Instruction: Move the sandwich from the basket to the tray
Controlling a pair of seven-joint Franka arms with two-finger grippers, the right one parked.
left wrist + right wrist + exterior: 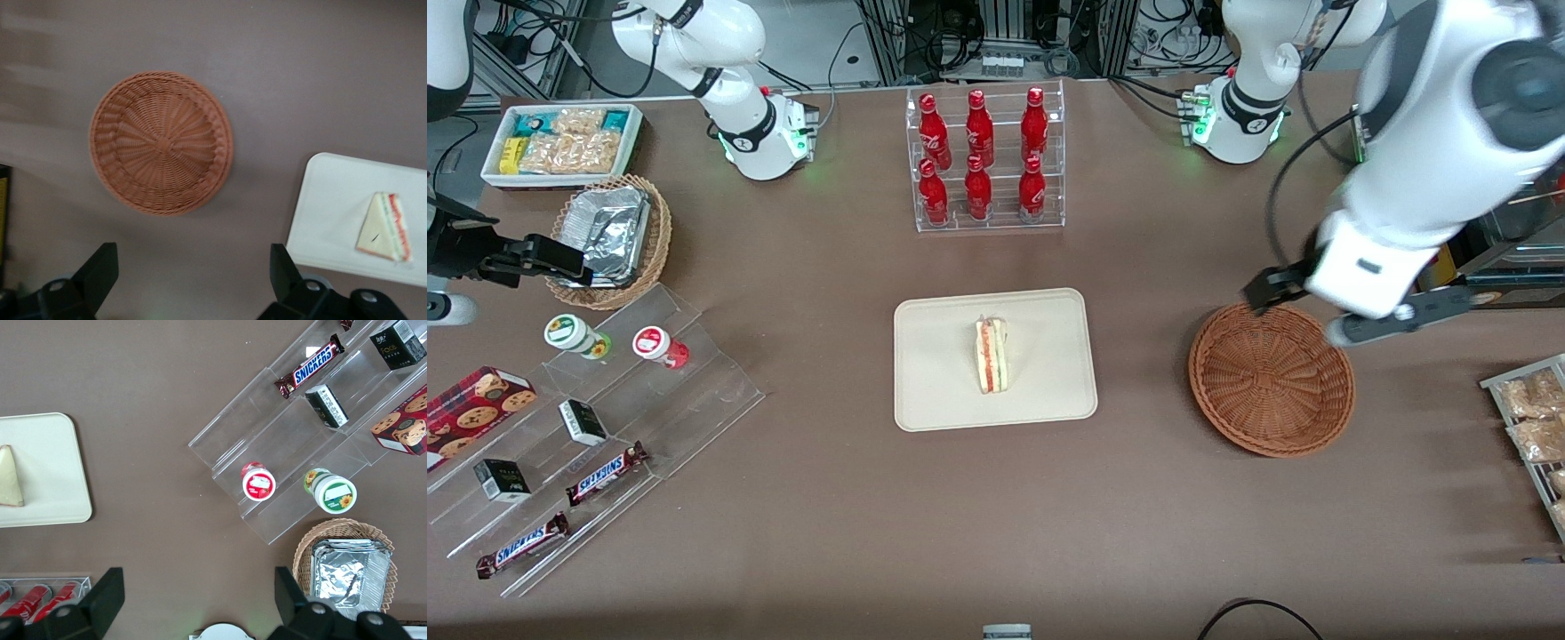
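The sandwich (992,356), a wrapped white wedge with red and green filling, lies on the cream tray (943,391) at the table's middle. The reddish-brown wicker basket (1270,382) stands empty beside the tray, toward the working arm's end. My left gripper (1303,307) hangs open and empty above the basket's rim farthest from the front camera, well clear of it. The left wrist view shows the open gripper (193,267) over bare table, with the empty basket (162,143), the tray (333,213) and the sandwich (385,227). The right wrist view shows the tray's end (47,467) and the sandwich's tip (10,477).
A clear rack of red bottles (983,160) stands farther from the camera than the tray. Toward the parked arm's end are a stepped acrylic stand with snacks (605,427), a tan basket holding foil (609,236) and a white snack bin (560,142). A rack of packets (1534,427) sits at the working arm's edge.
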